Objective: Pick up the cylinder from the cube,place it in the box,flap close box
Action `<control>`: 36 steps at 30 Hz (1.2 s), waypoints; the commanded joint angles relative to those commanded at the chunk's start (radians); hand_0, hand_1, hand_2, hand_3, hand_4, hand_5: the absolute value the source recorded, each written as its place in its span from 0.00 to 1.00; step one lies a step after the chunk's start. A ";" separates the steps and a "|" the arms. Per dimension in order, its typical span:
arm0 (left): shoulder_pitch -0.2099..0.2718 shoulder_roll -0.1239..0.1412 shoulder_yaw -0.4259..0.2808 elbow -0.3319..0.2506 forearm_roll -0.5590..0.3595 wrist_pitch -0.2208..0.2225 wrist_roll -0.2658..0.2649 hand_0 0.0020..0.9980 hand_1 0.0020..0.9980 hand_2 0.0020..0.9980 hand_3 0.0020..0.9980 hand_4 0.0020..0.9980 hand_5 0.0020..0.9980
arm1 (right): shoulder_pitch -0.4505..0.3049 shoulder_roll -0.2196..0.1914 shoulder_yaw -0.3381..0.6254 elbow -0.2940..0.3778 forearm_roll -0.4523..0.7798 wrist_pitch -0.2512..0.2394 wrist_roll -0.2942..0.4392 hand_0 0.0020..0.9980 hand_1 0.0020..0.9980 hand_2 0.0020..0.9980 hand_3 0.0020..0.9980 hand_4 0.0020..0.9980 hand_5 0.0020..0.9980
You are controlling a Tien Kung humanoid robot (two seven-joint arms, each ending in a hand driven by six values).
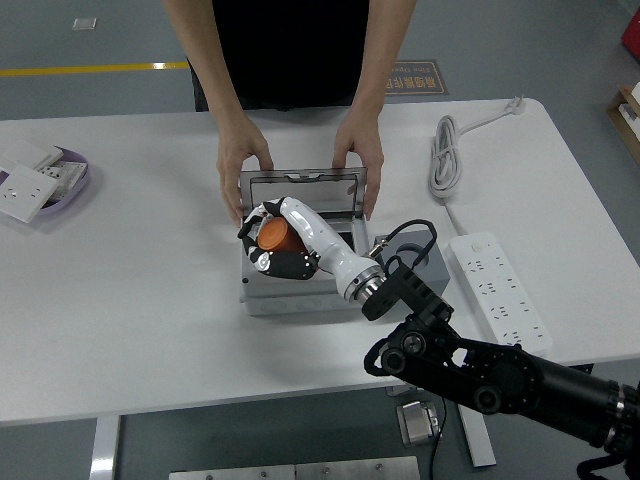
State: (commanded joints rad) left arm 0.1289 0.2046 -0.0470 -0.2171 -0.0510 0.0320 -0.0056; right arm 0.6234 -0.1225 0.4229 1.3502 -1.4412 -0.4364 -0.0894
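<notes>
From the head view, the right arm enters at the 5 o'clock corner and stretches toward 10 o'clock across the table, its white forearm lying low over the grey box. The right hand is at the left part of the box opening, its fingers curled around the orange cylinder, which lies tilted in the grasp above the box interior; whether it touches the box floor cannot be told. The box lid stands upright at the box's 12 o'clock edge. A person stands at the far side of the table, with 1 hand on the lid's left corner and the other hand on its right corner, both gripping the lid's edge. The dark cube sits just beside the box at its 3 o'clock side, partly hidden by the robot's wrist. A white power strip lies at 3 o'clock on the table, with its coiled cable toward 1 o'clock. A purple tray holding white parts sits at 9 o'clock near the table's left edge.
</notes>
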 joint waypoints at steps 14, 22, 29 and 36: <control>-0.005 0.002 -0.008 0.000 0.008 0.000 0.000 0.63 0.65 0.63 0.67 0.72 0.25 | 0.091 0.042 -0.035 -0.116 -0.428 0.105 -0.174 0.17 0.15 0.22 0.17 0.00 0.00; -0.006 0.002 -0.011 -0.001 0.012 0.000 0.000 0.63 0.65 0.63 0.67 0.72 0.25 | 0.093 0.033 -0.020 -0.161 -0.517 0.151 -0.181 0.20 0.17 0.23 0.18 0.00 0.00; -0.007 0.001 -0.015 -0.001 0.017 0.000 0.001 0.63 0.65 0.63 0.67 0.72 0.25 | 0.086 0.032 -0.008 -0.175 -0.485 0.191 -0.176 0.37 0.30 0.36 0.33 0.00 0.00; -0.008 0.002 -0.019 -0.001 0.021 0.000 0.001 0.63 0.65 0.63 0.67 0.72 0.25 | 0.086 0.031 0.006 -0.178 -0.491 0.216 -0.171 0.62 0.48 0.51 0.51 0.55 0.00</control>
State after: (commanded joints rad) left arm 0.1207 0.2065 -0.0658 -0.2180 -0.0299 0.0319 -0.0051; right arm 0.7097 -0.0911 0.4285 1.1717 -1.9325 -0.2202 -0.2606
